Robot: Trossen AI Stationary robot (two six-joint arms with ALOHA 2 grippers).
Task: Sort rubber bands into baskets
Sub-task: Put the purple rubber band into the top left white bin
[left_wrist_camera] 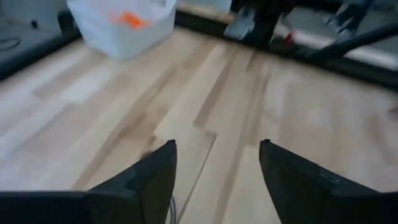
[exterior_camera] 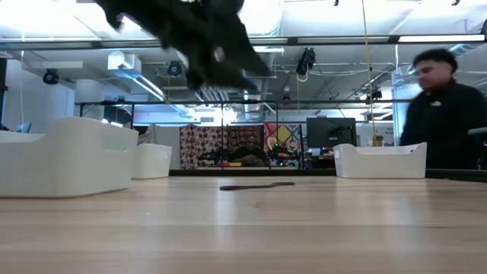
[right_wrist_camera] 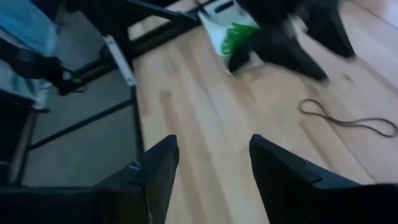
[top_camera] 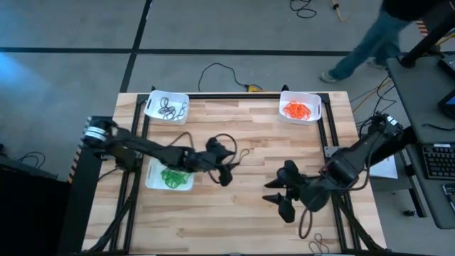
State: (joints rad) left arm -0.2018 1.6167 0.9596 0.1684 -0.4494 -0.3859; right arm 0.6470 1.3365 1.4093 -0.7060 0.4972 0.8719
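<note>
Three white baskets stand on the wooden table: one with dark rubber bands (top_camera: pixel 167 107) at the far left, one with orange bands (top_camera: pixel 300 108) at the far right, and one with green bands (top_camera: pixel 169 176) at the left middle. A dark rubber band (top_camera: pixel 244 153) lies flat on the wood near the table's middle, also seen in the low view (exterior_camera: pixel 256 185) and the right wrist view (right_wrist_camera: pixel 348 118). My left gripper (top_camera: pixel 227 163) hovers open just right of the green basket, with nothing between its fingers (left_wrist_camera: pixel 217 162). My right gripper (top_camera: pixel 276 198) hangs open and empty (right_wrist_camera: pixel 214 155) over the near right part of the table.
Thin dark loops (top_camera: pixel 313 235) lie near the front edge on the right. A black frame rail (top_camera: pixel 234 94) runs along the far edge, and a cable (top_camera: pixel 220 70) lies beyond it. A person (exterior_camera: pixel 441 114) is behind the table on the right. Bare wood stretches between the two grippers.
</note>
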